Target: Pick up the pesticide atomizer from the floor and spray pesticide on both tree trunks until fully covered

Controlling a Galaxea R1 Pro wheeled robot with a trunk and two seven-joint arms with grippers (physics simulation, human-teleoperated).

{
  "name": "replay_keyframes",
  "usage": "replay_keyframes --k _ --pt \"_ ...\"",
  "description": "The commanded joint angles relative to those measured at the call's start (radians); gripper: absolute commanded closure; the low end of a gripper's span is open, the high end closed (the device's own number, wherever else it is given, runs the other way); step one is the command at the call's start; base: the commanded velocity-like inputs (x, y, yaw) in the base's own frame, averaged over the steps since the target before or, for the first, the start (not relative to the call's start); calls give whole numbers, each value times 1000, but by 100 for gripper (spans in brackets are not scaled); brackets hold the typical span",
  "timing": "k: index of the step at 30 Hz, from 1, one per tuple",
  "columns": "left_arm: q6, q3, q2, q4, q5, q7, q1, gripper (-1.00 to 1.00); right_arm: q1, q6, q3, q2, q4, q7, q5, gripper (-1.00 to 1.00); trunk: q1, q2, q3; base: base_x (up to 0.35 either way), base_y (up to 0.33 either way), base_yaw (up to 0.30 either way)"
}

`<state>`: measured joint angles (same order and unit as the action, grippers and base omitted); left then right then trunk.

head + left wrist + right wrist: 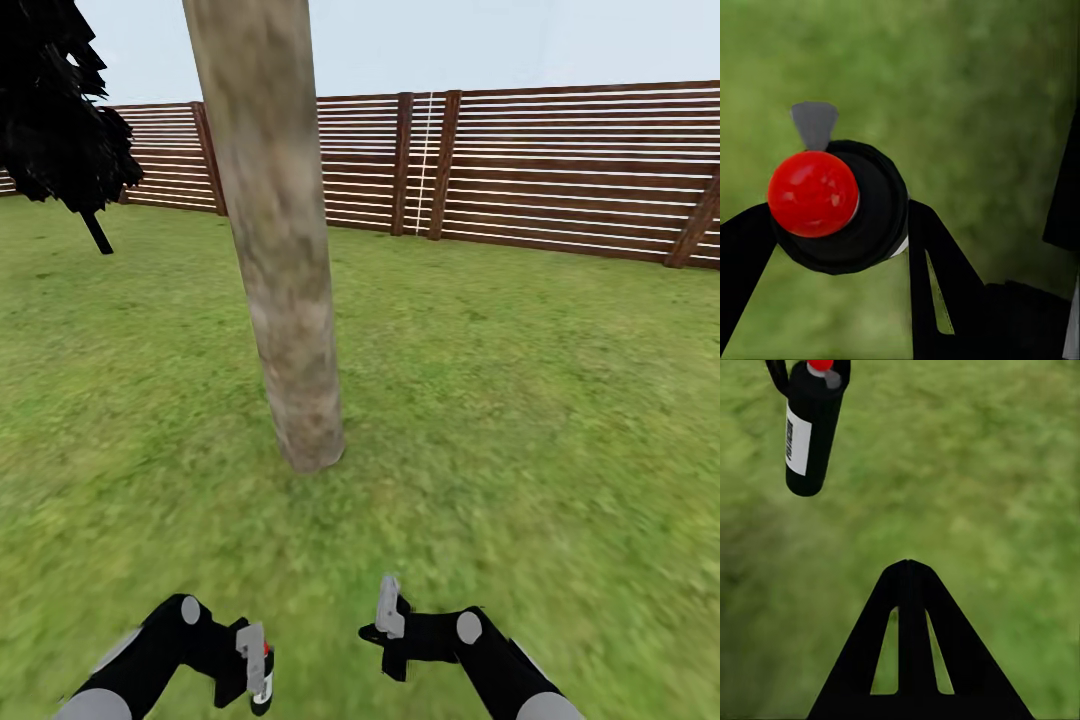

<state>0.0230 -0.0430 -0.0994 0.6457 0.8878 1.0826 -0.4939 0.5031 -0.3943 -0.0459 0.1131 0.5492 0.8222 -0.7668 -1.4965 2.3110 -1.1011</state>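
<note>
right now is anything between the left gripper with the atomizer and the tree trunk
Only bare grass in the head view lies between the left gripper, shut on the atomizer, and the tree trunk.

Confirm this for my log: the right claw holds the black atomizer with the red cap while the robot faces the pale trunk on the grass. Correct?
Not quite. The left claw holds the black atomizer, not the right one; the head view shows it, and the right wrist view shows the right claw shut on nothing. The red cap, the pale trunk ahead and the grass are right.
</note>
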Motion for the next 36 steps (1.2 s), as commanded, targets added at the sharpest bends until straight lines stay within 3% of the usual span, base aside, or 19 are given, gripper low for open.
replay_keyframes --k 1,8,28,34,36 --pt "-6 0 9 0 6 0 0 100 0 0 0 4 0 0 0 100 0 0 0 0 0 0" --pt "-14 0 63 2 78 0 -2 100 0 0 -2 34 1 28 0 100 0 0 0 0 0 0" --pt "-11 0 132 30 82 -2 -7 100 0 0 -2 49 15 44 0 100 0 0 0 0 0 0" --pt "3 -1 136 30 78 5 -8 100 0 0 -2 49 14 44 -1 100 0 0 0 0 0 0" --pt "28 -21 135 29 77 19 -7 100 0 0 -2 48 14 44 -1 100 0 0 0 0 0 0"
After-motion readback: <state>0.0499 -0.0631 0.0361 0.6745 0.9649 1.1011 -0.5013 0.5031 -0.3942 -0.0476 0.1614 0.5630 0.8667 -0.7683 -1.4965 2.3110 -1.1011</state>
